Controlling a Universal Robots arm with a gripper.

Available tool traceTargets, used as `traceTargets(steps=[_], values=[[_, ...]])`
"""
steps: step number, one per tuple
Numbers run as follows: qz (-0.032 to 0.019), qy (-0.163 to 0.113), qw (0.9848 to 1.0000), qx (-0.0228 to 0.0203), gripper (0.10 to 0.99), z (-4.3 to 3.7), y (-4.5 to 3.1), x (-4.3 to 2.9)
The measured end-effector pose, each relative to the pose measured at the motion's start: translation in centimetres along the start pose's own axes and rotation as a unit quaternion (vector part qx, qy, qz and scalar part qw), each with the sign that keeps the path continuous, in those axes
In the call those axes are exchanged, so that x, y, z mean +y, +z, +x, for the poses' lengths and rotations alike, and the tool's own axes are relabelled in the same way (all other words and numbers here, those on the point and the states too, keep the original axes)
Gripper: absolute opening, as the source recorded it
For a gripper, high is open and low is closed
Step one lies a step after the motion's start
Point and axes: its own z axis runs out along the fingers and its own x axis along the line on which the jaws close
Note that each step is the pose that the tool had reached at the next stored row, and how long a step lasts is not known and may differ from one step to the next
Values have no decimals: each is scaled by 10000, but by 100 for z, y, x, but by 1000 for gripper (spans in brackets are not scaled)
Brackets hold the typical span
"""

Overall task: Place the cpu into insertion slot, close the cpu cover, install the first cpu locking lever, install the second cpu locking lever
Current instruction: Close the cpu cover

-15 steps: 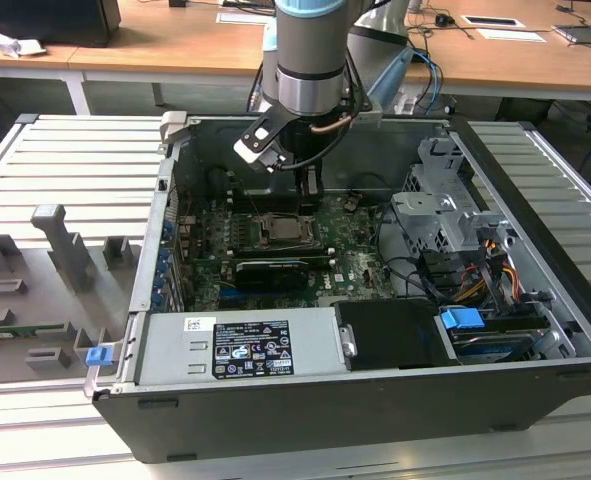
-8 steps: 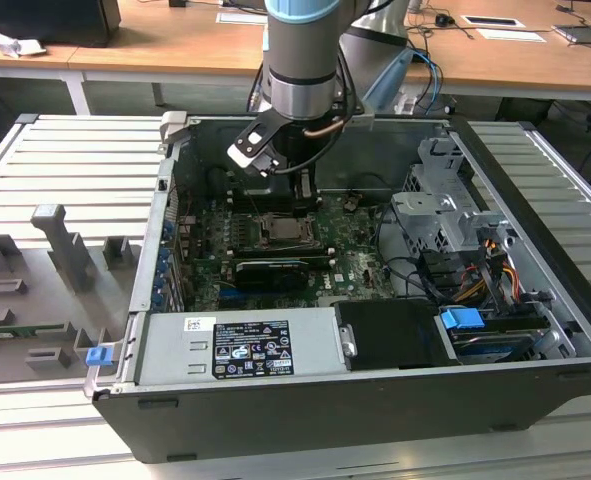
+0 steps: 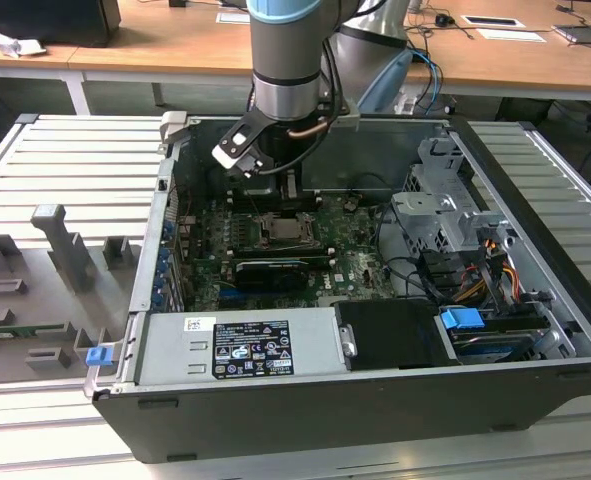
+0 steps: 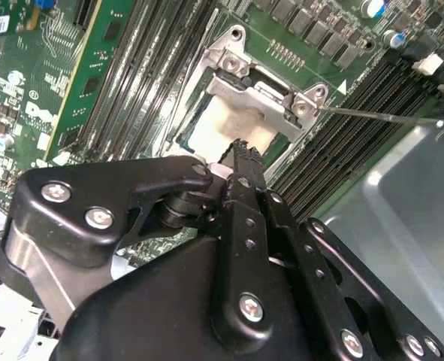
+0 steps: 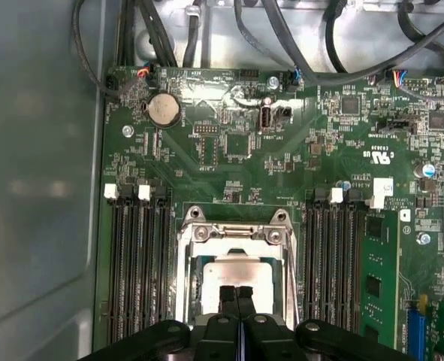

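The motherboard (image 5: pixel 282 165) is green, speckled with small black chips and crossed by rows of black memory slots (image 5: pixel 139 263); on it the cpu (image 5: pixel 237 269) shows a pale silver-grey top inside the shiny silver cpu cover (image 5: pixel 235 235). The tool (image 5: pixel 237 292) is matte black, dotted with silver screw heads. The computer case (image 3: pixel 375 410) is dark grey, with a bright blue tab (image 3: pixel 462 325) and a black-and-white label (image 3: pixel 250 347), on a pale grey ribbed tabletop (image 3: pixel 65 160).
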Motion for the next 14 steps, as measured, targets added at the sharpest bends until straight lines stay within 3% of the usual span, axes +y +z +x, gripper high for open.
traceTargets(steps=[14], values=[[3,-259,9997,17,106,2,177,-146]])
